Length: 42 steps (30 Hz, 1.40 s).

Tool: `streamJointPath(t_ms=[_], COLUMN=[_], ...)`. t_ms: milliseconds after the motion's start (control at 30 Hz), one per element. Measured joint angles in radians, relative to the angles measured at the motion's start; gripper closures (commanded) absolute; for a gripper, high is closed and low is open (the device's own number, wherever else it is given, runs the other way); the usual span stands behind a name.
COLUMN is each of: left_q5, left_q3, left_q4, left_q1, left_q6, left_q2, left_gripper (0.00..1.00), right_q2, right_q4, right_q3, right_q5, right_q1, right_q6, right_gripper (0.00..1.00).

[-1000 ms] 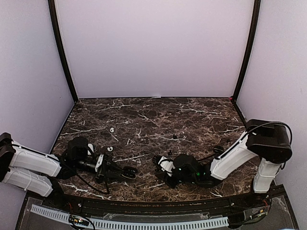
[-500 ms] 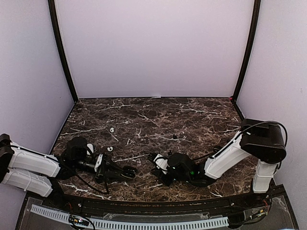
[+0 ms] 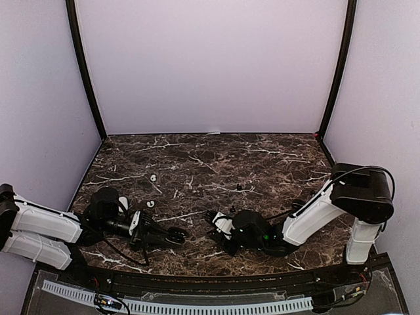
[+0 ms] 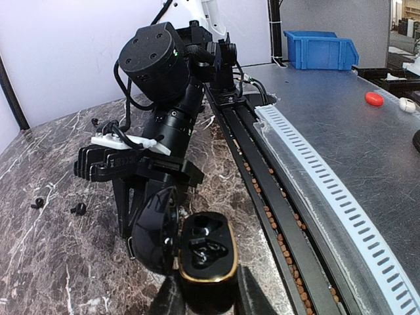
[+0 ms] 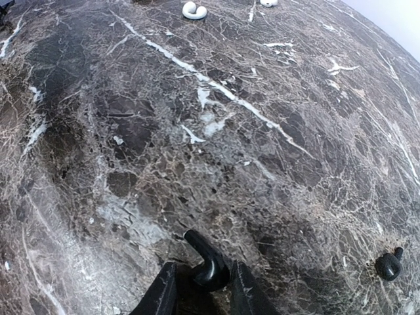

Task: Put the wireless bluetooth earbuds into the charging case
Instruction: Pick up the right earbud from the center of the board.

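1. The marbled worktop (image 3: pixel 262 157) filled the floor of the booth, and the charging case (image 4: pixel 205 254) sat near its front edge, left of centre.
2. The right arm (image 3: pixel 315 213) lay low, stretched in from the right of the case; the left arm (image 3: pixel 46 226) reached it from the left.
3. Left claw (image 4: pixel 209 296): pinching the case by its near end, lid flung open to the left, gold-rimmed tray up!
4. Right claw (image 5: pixel 202 289): close to the right of the case and part open around a black earbud (image 5: pixel 207 264), right down at the marble.
5. A loose black earbud (image 5: pixel 388 264) lay well right of the case.
6. Two white earbuds (image 5: pixel 193 10) lay beyond the case, toward the back wall.
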Motion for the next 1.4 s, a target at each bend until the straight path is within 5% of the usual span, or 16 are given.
streamJointPath(t_ms=[400,700,1400], left_q5=[0.0,0.0,0.0], left_q3=[0.0,0.0,0.0], left_q4=[0.0,0.0,0.0], left_q1=[0.0,0.0,0.0], left_q6=[-0.007,-0.008,-0.008], left_q2=[0.0,0.0,0.0], left_gripper=[1.0,1.0,1.0], right_q2=[0.0,0.0,0.0], right_q4=[0.0,-0.011,-0.023], right_q3=[0.0,0.009,0.018], right_q5=[-0.027,-0.026,-0.038], right_q1=[-0.008,-0.013,-0.019], right_q6=[-0.021,-0.039,-0.078], right_gripper=[0.79,0.73,0.88])
